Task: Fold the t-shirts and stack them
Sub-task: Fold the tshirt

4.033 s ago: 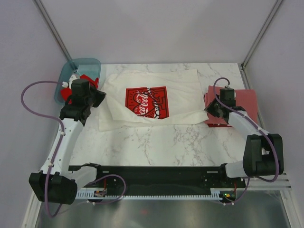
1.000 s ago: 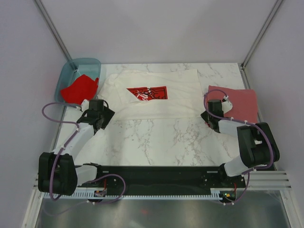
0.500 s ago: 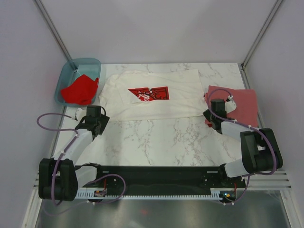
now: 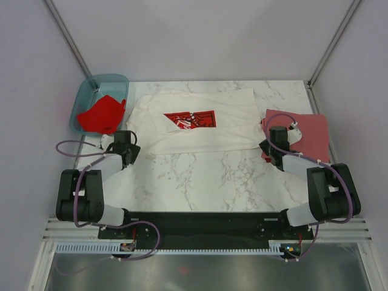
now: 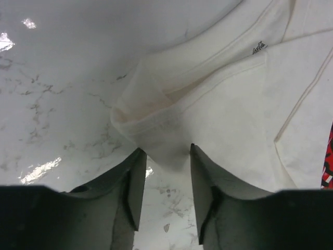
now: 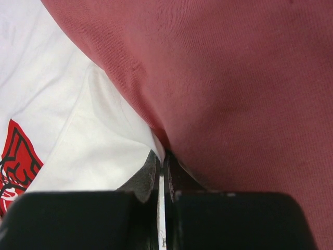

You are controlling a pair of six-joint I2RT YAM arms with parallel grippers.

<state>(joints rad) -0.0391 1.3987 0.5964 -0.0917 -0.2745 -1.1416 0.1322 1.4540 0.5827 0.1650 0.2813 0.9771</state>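
Three t-shirts are in view. The white t-shirt [image 4: 212,130] lies spread across the middle of the marble worktop [image 4: 200,176]. The dull brick-red t-shirt [image 4: 309,130] lies folded at the right, its left edge meeting the white one. The bright red t-shirt [image 4: 100,115] sits crumpled in the single teal tub [image 4: 103,82] at the far left corner. There are two arms, each with one hand. The white shirt carries one square red-and-black print [image 4: 189,119]. A fold of cloth hides the print's lower part, and no lettering in it can be read from above. In the left wrist view a small dark script mark [image 5: 258,48] sits on a hem, too small to read. The left hand [image 5: 165,152] is low at the white shirt's near-left corner. Its fingers [image 5: 134,182] stand a narrow gap apart, with a rolled fold of white cloth lying between the tips and bare marble showing behind it. They do not yet pinch the cloth. The right hand [image 6: 162,156] is at the seam where the white and brick-red cloth meet. Its fingers [image 6: 148,179] are closed to a sliver on a thin white edge of the white t-shirt, and brick-red cloth presses against the tips from the right. Both wrist views cut off everything but the cloth nearest the hands. From above, each arm's own body hides its fingertips.
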